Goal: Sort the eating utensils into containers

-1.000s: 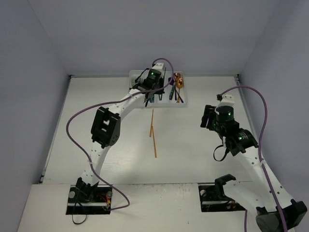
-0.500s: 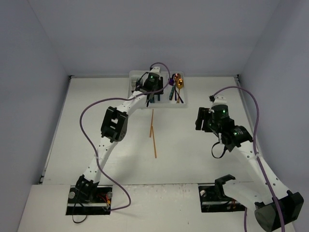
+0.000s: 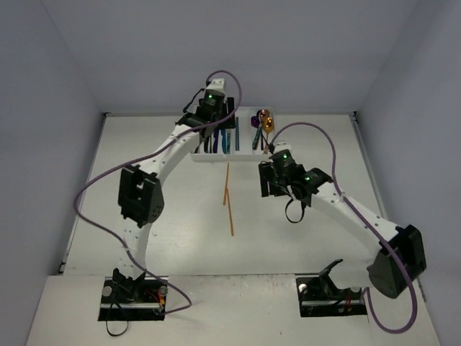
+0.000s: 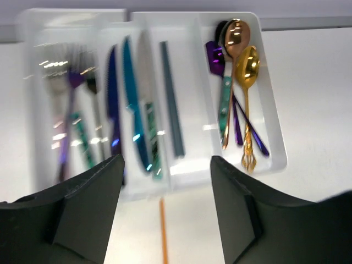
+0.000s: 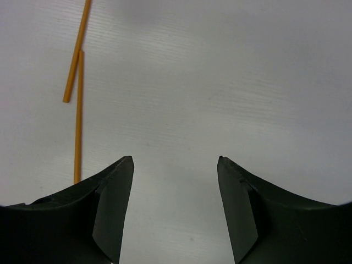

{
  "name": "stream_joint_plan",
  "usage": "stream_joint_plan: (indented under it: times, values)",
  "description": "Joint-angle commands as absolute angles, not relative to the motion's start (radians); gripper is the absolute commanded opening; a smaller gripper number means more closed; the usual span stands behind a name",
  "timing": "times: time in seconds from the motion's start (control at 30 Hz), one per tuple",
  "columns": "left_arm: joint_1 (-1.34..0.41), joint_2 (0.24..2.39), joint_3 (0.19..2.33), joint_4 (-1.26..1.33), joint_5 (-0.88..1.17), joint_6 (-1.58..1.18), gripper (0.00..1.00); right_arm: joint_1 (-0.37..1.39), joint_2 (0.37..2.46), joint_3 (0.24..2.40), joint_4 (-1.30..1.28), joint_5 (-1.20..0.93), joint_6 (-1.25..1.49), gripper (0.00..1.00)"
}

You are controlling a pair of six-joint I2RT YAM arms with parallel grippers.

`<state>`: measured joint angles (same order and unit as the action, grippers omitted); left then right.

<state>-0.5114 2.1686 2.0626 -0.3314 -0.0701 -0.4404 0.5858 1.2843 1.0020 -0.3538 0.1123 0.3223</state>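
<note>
Over the one white tray [image 4: 265, 71], your left gripper [image 4: 166, 165] hung with jaws apart, holding nothing. Two orange chopsticks [image 3: 228, 198] lay on the table [image 3: 252, 245] just outside it; to their right, your right gripper [image 5: 176, 162] stood spread wide, likewise empty.

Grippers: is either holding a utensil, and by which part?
Neither holds anything. Left gripper open above the tray; right gripper open over the table near the orange chopsticks.
</note>
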Motion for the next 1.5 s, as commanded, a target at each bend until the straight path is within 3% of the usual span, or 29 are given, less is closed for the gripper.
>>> stream_joint_plan:
  times: [0.0, 0.27, 0.43, 0.53, 0.87, 1.17, 1.37, 1.47]
  values:
    - [-0.508, 1.822, 1.940, -0.528, -0.203, -0.440, 0.61, 0.678, 1.450, 1.117, -0.326, 0.183, 0.413, 0.60]
    - [-0.488, 1.444, 1.501, -0.634, -0.211, -0.469, 0.71, 0.819, 1.666, 1.221, -0.321, 0.196, 0.511, 0.59]
    - [-0.486, 1.208, 1.310, -0.738, -0.171, -0.528, 0.73, 0.866, 1.788, 1.271, -0.320, 0.180, 0.589, 0.45]
    - [-0.486, 1.115, 1.235, -0.791, -0.190, -0.541, 0.73, 0.882, 1.836, 1.286, -0.319, 0.172, 0.616, 0.41]
    - [-0.483, 1.044, 1.175, -0.849, -0.166, -0.548, 0.73, 0.908, 1.918, 1.265, -0.290, 0.164, 0.678, 0.30]
    - [-0.483, 1.026, 1.159, -0.860, -0.158, -0.545, 0.73, 0.903, 1.906, 1.182, -0.259, 0.166, 0.704, 0.01]
    - [-0.483, 1.018, 1.146, -0.861, -0.156, -0.545, 0.73, 0.846, 1.773, 1.137, -0.266, 0.242, 0.661, 0.00]
    - [-0.483, 1.016, 1.139, -0.861, -0.152, -0.546, 0.73, 0.795, 1.712, 1.213, -0.274, 0.273, 0.592, 0.00]
